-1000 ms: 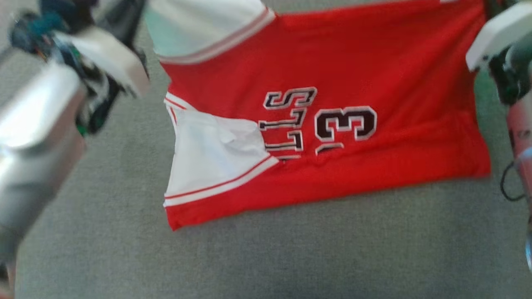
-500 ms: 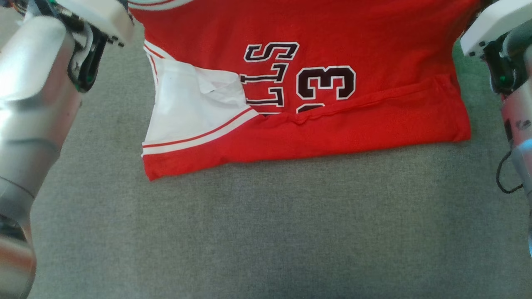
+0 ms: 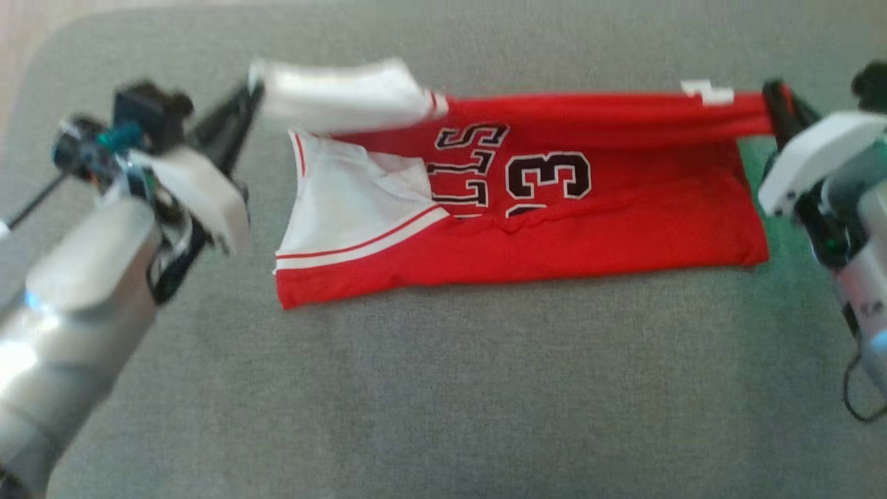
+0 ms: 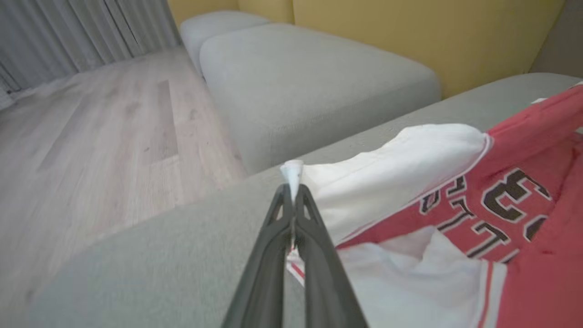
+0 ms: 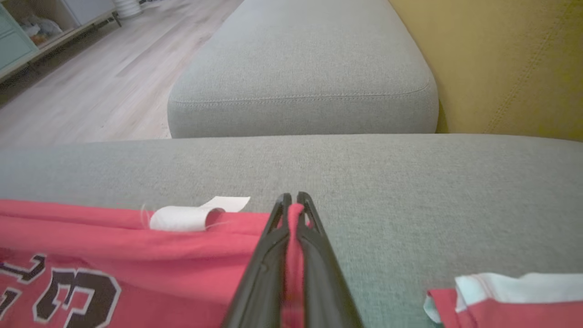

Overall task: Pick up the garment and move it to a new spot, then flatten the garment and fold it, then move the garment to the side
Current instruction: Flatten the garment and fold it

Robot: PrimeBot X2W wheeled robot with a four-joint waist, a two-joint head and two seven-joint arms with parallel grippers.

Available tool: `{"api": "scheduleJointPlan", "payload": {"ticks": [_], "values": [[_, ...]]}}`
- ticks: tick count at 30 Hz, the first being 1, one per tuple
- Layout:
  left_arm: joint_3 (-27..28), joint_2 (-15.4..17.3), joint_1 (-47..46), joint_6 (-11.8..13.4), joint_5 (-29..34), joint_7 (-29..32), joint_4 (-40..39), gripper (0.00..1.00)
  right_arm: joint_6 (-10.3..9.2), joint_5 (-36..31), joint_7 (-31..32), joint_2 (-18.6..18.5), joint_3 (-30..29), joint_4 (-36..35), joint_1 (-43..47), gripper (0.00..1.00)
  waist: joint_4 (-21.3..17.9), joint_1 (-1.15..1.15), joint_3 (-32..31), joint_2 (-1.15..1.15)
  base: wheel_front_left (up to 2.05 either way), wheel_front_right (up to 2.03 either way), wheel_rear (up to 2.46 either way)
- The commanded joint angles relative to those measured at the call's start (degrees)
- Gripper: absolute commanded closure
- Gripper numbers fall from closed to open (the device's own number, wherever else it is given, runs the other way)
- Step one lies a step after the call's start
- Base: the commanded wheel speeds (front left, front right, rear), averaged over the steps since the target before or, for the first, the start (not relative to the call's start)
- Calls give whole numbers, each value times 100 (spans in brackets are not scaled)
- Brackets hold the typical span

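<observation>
My left tool (image 3: 248, 97) is clamped on the white shoulder end of the red basketball jersey (image 3: 554, 235). My right tool (image 3: 775, 97) is pinched shut on a fold of red fabric at the opposite end, beside the small white label (image 3: 703, 91). Between them the far edge is lifted and pulled taut in a line above the grey sofa cushion (image 3: 443, 388). The near half lies on the cushion, number side up, with a white panel showing at the left and a folded-over edge running across the red. I judge the pick-up and relocation done and the flatten-and-fold stage under way: the cloth is stretched but not smooth, and the near side is already folded over. What remains is to lay the raised edge down to complete the fold, then shift the jersey aside.
</observation>
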Motion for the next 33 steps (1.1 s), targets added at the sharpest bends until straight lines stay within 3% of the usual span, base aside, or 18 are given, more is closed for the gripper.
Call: {"api": "scheduleJointPlan", "payload": {"ticks": [1, 9, 14, 24, 31, 32, 33], "values": [[134, 369, -23, -4, -128, 175, -270, 100, 37, 108, 70, -195, 172, -215, 149, 100, 86, 1, -182, 0, 0, 0, 0], [-235, 956, 862, 220, -404, 1183, -1528, 100, 37, 662, 713, -707, 812, -537, 752, 100, 177, 1, -448, 0, 0, 0, 0], [-336, 1189, 1185, 482, -478, 1449, -2104, 100, 37, 907, 1190, -1013, 1159, -776, 925, 100, 157, 1, -475, 0, 0, 0, 0], [-547, 1323, 1328, 681, -332, 1688, -2417, 100, 37, 1308, 1852, -1211, 1425, -1024, 1003, 100, 108, 1, -333, 0, 0, 0, 0], [-608, 1206, 1312, 740, -209, 1585, -2257, 100, 37, 1554, 2271, -1218, 1496, -1107, 1064, 100, 73, 1, -318, 0, 0, 0, 0], [-613, 1178, 1302, 748, -188, 1556, -2220, 94, 37, 1557, 2263, -1227, 1480, -1097, 1061, 100, 70, 1, -323, 0, 0, 0, 0], [-608, 1140, 1302, 752, -194, 1531, -2182, 80, 37, 1524, 2187, -1238, 1454, -1084, 1047, 87, 66, 1, -329, 0, 0, 0, 0]]}}
